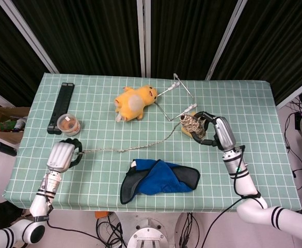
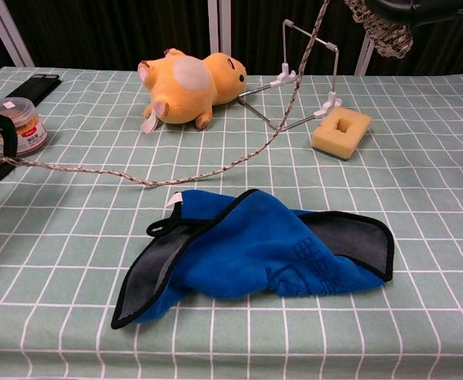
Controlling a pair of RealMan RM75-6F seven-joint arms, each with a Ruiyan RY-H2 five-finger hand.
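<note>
Cord (image 1: 140,146): head view, it runs across the table (image 1: 243,103) from the left hand (image 1: 61,154), fingers closed on its end, to the spool (image 1: 192,123) gripped by the right hand (image 1: 212,130). Chest view: the jar (image 2: 16,123) label is unreadable; faint characters on the blue cloth (image 2: 255,253) are illegible.

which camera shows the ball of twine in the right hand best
The head view. There the ball of twine shows whole in the right hand, with the cord running across the table to the left hand. The chest view cuts it off at the top edge: only its lower part shows, under a sliver of the hand.
</note>
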